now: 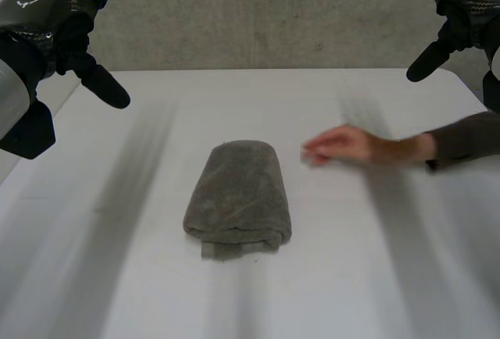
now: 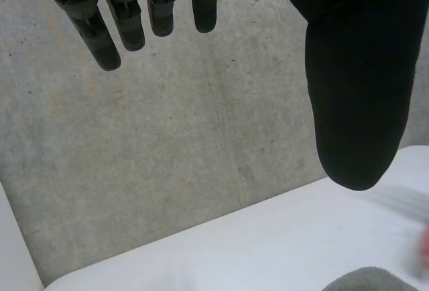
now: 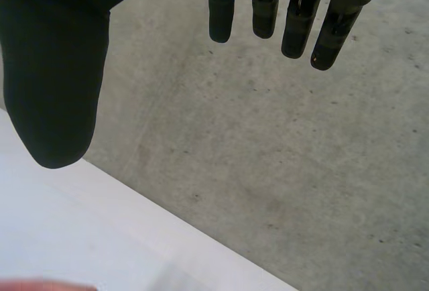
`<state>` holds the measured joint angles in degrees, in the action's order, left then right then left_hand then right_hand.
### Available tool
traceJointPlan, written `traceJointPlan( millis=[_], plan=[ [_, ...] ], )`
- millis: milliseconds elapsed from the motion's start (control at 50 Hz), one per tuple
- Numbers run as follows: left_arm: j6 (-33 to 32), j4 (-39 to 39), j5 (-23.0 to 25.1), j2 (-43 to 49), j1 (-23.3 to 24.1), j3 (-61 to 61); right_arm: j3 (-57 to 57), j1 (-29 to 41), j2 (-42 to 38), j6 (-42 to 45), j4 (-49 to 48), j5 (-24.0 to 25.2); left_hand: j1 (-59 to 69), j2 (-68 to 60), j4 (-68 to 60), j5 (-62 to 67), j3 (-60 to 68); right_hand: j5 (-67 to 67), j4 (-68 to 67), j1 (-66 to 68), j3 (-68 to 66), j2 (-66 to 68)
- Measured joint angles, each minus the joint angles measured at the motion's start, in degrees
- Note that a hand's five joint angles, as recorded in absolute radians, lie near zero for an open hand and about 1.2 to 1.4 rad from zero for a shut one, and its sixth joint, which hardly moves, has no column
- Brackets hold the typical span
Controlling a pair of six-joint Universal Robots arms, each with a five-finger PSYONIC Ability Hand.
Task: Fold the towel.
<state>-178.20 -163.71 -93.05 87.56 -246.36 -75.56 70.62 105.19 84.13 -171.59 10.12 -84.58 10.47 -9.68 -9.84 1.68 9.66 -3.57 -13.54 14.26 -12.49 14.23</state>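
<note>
White table (image 1: pixel 375 276), grey concrete wall (image 1: pixel 273 19) behind it. Towel (image 1: pixel 238 198) lies mid-table, folded into a thick grey bundle. Its long axis runs away from the robot, with the rounded fold at the far end and loose layered edges at the near end. Nothing is touching it.

Person's hand (image 1: pixel 340 145) is just right of the towel's far end, close but apart from it. It's blurred, so can't tell if it rests on the table. Dark sleeve (image 1: pixel 469 137) comes in from the right side.

Left hand (image 1: pixel 62 23) hangs in the air at the far left, well apart from the towel. Left fingers (image 2: pixel 110 33) are straight, left thumb (image 2: pixel 358 90) is spread wide, and the hand holds nothing. In the left wrist view a bit of towel sits on the table well beyond the thumb tip.

Right hand (image 1: pixel 457 3) hangs in the air at the far right, also well apart from the towel and above the person's forearm. Right fingers (image 3: pixel 295 23) are straight, right thumb (image 3: pixel 57 70) is splayed out, and nothing is in its grasp.
</note>
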Motion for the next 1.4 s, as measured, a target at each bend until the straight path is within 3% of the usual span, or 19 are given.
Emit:
traceJointPlan(
  millis=[240, 520, 820, 1400],
  plan=[
    [-0.84, -1.24, -0.03, -0.47, 0.07, -1.36, 1.09, 0.10, 1.49, 0.26, 0.43, 2.91, 0.00, 0.15, 0.14, 0.00, 0.00, 0.00, 0.00, 0.00, 0.00, 0.00],
    [-1.03, -3.20, 0.04, -1.89, -0.01, -1.95, 1.95, 0.60, 2.67, -0.12, 1.18, 2.81, -0.18, 0.15, 0.19, 0.00, -0.01, 0.00, 0.00, 0.00, 0.00, 0.00],
    [-7.80, -2.54, -0.44, -2.74, 0.01, -2.12, 1.79, 0.56, 2.69, -1.87, 3.83, 2.26, -0.30, 0.16, 0.19, 0.00, -0.01, 0.02, 0.00, 0.00, 0.00, 0.00],
    [-7.86, -2.83, -0.36, -2.73, 0.00, -3.03, 2.07, 0.81, 3.00, -1.94, 3.98, 2.39, -0.30, 0.18, 0.19, 0.00, -0.01, 0.02, 0.00, 0.00, 0.00, 0.00]
  ],
)
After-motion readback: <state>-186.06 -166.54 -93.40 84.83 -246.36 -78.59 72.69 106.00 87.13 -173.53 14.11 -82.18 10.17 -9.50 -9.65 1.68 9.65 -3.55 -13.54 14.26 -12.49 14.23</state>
